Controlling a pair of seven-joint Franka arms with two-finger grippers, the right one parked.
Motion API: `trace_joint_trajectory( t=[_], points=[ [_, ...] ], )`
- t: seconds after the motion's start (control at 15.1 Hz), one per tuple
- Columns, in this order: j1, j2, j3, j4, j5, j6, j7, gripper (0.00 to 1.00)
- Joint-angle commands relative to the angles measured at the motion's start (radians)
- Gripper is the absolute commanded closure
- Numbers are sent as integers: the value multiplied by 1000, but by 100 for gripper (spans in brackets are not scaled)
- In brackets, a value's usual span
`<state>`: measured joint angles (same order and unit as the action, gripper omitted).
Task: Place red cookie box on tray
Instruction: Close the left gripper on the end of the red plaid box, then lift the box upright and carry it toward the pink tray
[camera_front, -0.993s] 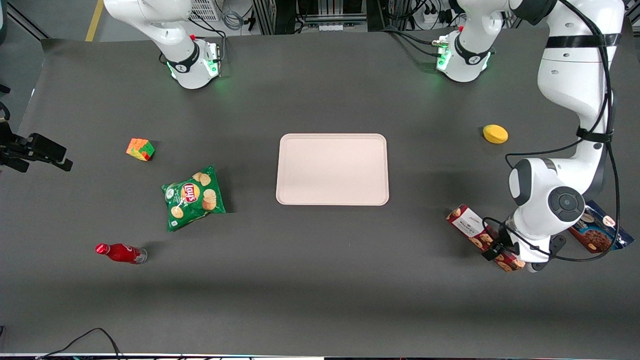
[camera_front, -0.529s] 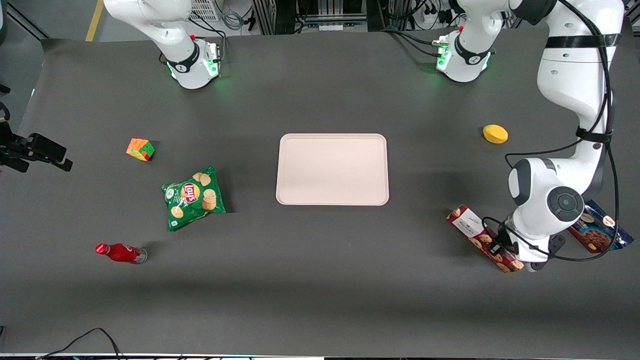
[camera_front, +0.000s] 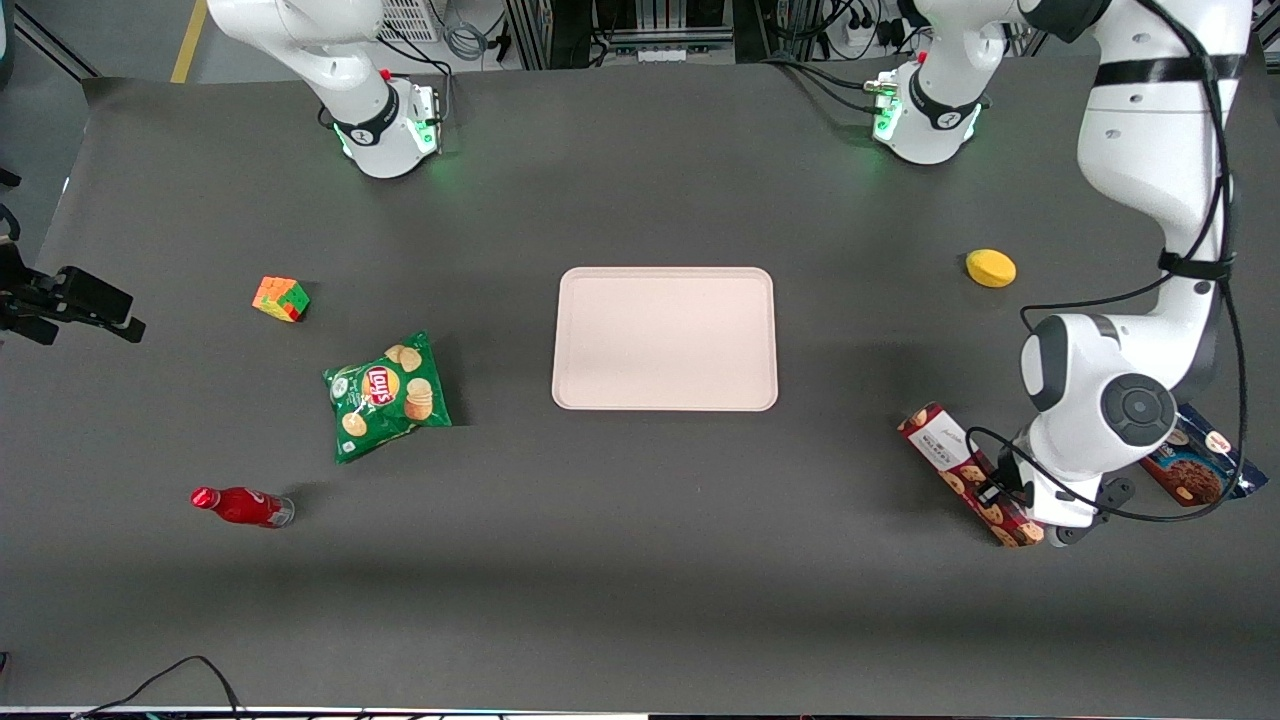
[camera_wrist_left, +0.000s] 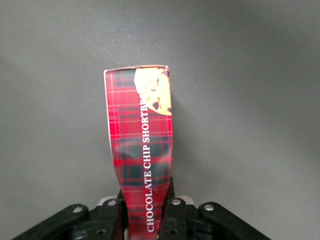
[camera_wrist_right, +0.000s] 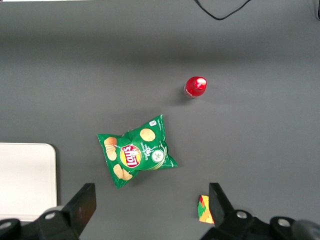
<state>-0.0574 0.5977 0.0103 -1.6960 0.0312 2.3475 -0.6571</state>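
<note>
Dark table (camera_front: 640, 560): gripper (camera_wrist_left: 146, 212) clamping red cookie box (camera_wrist_left: 142, 135)

A dark grey table (camera_front: 620, 560) carries everything. The pale pink tray (camera_front: 665, 338) lies flat near its middle. Toward the parked arm's end are a colour cube (camera_front: 281, 298), a green chip bag (camera_front: 386, 394) and, nearest the front camera of these 3, a red bottle (camera_front: 241, 506) standing upright. Toward the working arm's end sit a yellow round object (camera_front: 990, 267) and a blue-and-brown cookie pouch (camera_front: 1195, 465). There too the gripper (camera_wrist_left: 146, 212) is closed near the middle of the red cookie box (camera_front: 955, 465); whether the box touches the table cannot be told. The 2 arm bases (camera_front: 385, 130) stand along the edge farthest from the front camera.
</note>
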Motion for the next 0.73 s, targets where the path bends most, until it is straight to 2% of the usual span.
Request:
trace_joint_trajectory(
  t=[0.0, 0.2, 0.4, 0.66],
  points=[
    [-36, -91, 2, 113, -25, -258, 77, 100],
    [-50, -176, -64, 156, -24, -373, 91, 100],
    [-52, -228, -168, 196, -16, -471, 138, 100],
    [-58, -260, -286, 211, -5, -505, 145, 100]
  ],
)
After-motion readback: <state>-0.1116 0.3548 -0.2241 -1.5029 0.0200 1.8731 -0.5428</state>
